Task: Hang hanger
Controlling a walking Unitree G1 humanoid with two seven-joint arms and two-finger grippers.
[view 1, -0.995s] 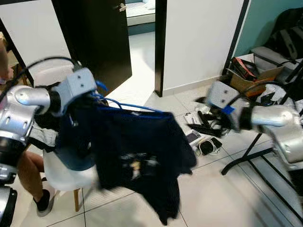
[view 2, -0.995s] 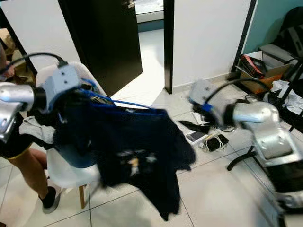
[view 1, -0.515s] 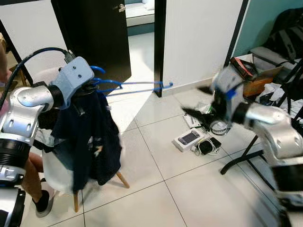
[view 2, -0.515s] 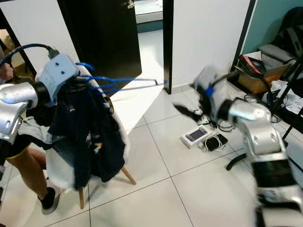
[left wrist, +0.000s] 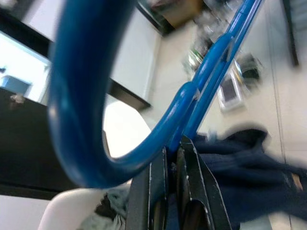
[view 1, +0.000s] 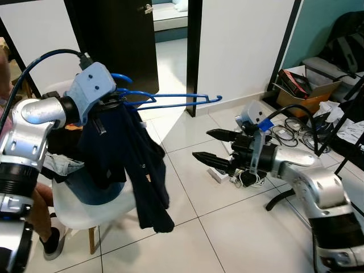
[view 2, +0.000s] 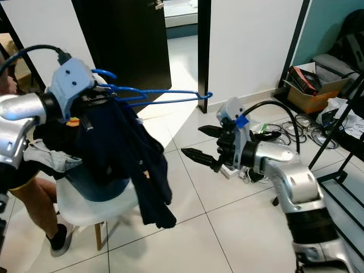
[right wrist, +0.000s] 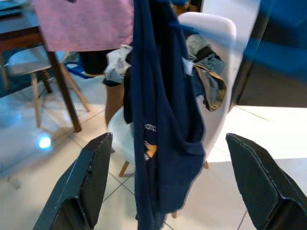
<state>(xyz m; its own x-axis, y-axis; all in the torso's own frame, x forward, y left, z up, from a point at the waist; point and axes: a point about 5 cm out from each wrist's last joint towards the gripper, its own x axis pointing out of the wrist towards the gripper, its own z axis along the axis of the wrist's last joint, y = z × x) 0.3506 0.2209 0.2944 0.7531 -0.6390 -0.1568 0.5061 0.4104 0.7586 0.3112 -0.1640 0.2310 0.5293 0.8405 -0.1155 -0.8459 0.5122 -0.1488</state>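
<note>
Left eye view: left end effector [view 1: 108, 102] pinches blue hanger [view 1: 170, 100] at its hook end, held raised above white chair [view 1: 85, 210]; dark shirt [view 1: 133, 165] droops from it. Right end effector [view 1: 213, 147], fingers spread, sits below the hanger's far tip, apart.

Left wrist view: fingers [left wrist: 192, 187] pressed onto hanger wire.

Right wrist view: spread fingers [right wrist: 91, 172] frame the shirt.

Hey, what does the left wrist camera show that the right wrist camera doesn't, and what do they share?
Left wrist view alone: the left gripper shut on the blue hanger. Right wrist view alone: the right gripper open, a person's pink shirt beside a wooden table. Both: the navy shirt and the white chair.
</note>
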